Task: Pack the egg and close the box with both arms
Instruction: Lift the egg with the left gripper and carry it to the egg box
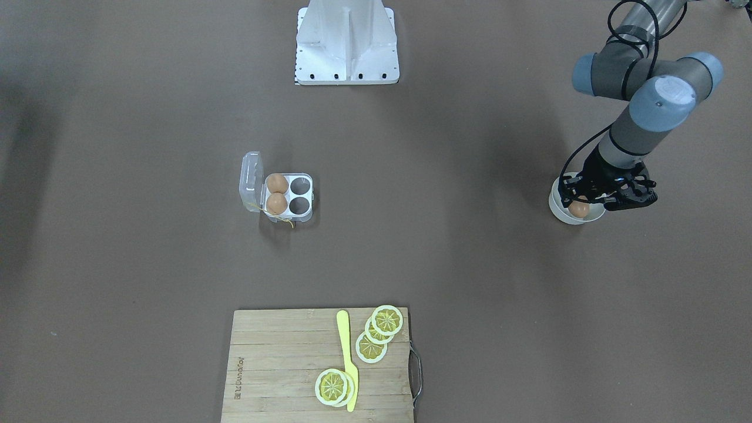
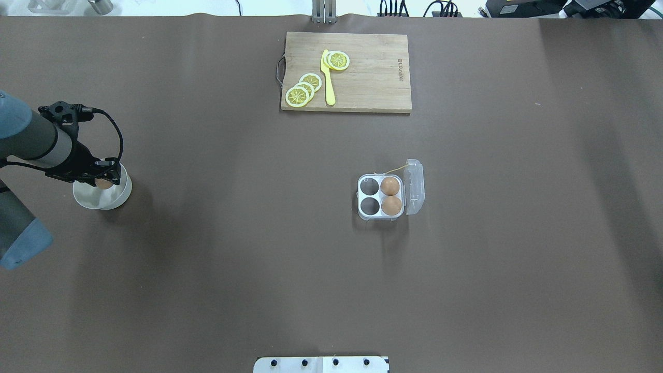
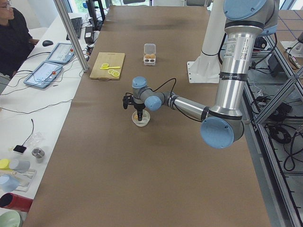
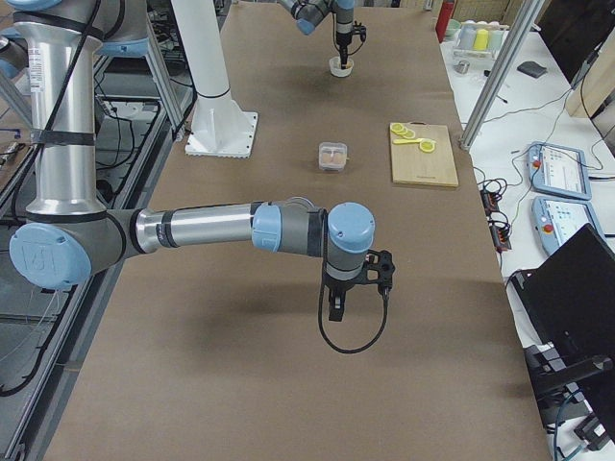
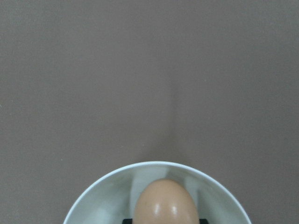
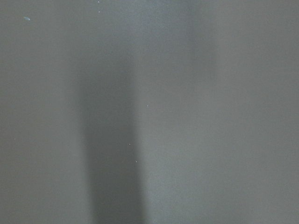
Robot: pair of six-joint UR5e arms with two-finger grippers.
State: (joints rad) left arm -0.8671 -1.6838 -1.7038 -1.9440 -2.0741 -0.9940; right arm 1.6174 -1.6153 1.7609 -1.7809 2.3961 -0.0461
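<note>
The egg point(image 5: 166, 205) lies in a round white bowl point(image 1: 558, 210), in the overhead view point(image 2: 103, 183) at the far left of the table. My left gripper point(image 1: 578, 205) reaches down into the bowl; its black pads touch both sides of the egg, shut on it. The clear box point(image 1: 288, 197) stands mid-table with its lid point(image 1: 249, 181) open and upright. Two identical eggs point(image 2: 391, 196) fill the two cups beside the lid; the other two cups are empty. My right gripper point(image 4: 336, 309) shows only in the exterior right view, low over bare table; I cannot tell if it is open.
A wooden cutting board point(image 1: 276, 364) with lemon slices point(image 1: 379, 332) and a yellow knife point(image 1: 348, 358) lies at the operators' edge. The white stand point(image 1: 346, 47) is at the robot's side. A yellow string point(image 1: 285, 221) trails from the box.
</note>
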